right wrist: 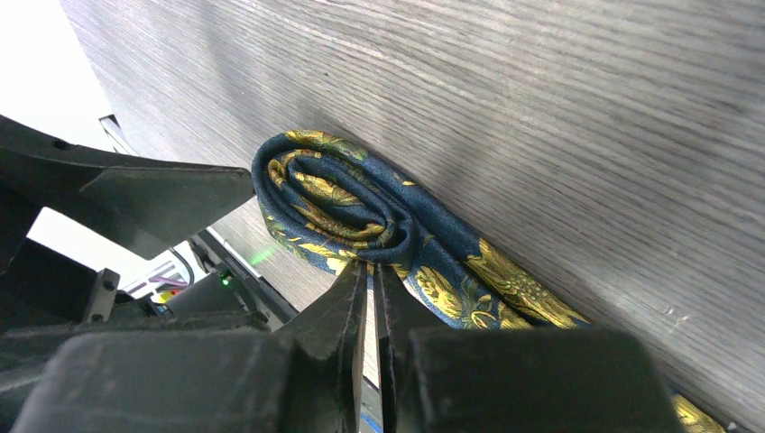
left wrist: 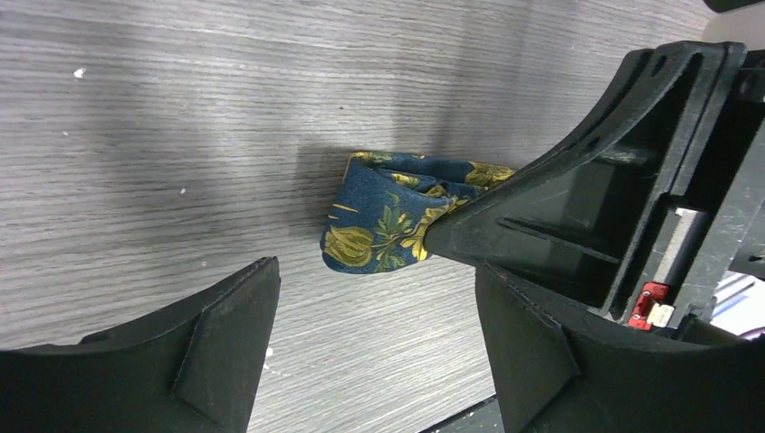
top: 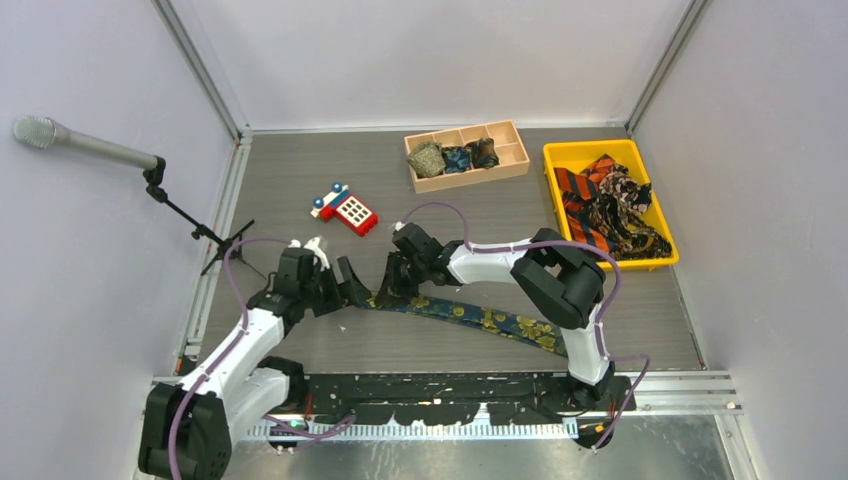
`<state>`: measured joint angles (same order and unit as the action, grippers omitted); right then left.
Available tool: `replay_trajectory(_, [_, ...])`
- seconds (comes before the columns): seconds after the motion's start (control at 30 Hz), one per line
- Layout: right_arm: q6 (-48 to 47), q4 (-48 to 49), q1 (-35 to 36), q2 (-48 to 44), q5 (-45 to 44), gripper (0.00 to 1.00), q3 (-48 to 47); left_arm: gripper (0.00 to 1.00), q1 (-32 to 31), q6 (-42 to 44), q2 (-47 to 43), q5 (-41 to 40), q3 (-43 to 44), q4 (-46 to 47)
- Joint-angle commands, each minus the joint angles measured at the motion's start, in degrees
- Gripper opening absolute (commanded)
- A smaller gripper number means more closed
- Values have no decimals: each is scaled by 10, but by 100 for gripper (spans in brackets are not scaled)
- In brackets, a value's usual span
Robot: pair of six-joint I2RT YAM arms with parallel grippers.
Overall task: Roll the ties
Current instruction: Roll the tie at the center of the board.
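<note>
On table (top: 300, 170), navy tie (top: 490, 320) looked soft, slippery; right gripper (right wrist: 372, 280) pinched coil (right wrist: 343, 198), left gripper (left wrist: 374, 307) gaped empty; best held across coil.

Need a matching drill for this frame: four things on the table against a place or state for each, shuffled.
1. navy floral tie
2. toy phone
3. wooden divided box
4. yellow bin

A. holds three rolled ties
B. holds loose ties in a heap
C. one end coiled, the rest stretched out flat
D. red, blue and white, left of the box

Pairs: 1-C, 2-D, 3-A, 4-B
</note>
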<state>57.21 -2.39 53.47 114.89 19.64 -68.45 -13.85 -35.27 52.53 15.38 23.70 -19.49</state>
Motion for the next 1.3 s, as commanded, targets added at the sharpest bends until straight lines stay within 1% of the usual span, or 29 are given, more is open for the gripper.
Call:
replay_trajectory(0.0, [-10,-31,-3,18,-20,13,13,80,25,-24,4,57,-24,80])
replay_trajectory(0.23, [-11,-32,-6,19,-15,13,9,73,55,-39,23,65,-40,105])
replay_trajectory(0.47, [-10,-33,-6,23,-13,13,5,68,78,-75,60,101,-71,173])
replay_trajectory(0.73, [-10,-34,-7,28,-11,13,2,58,80,-97,89,114,-90,226])
replay_trajectory(0.93, [-10,-35,-10,31,-8,13,-2,54,80,-99,81,115,-96,230])
replay_trajectory(1.27, [-10,-36,-10,38,-4,13,-8,45,80,-99,87,139,-100,252])
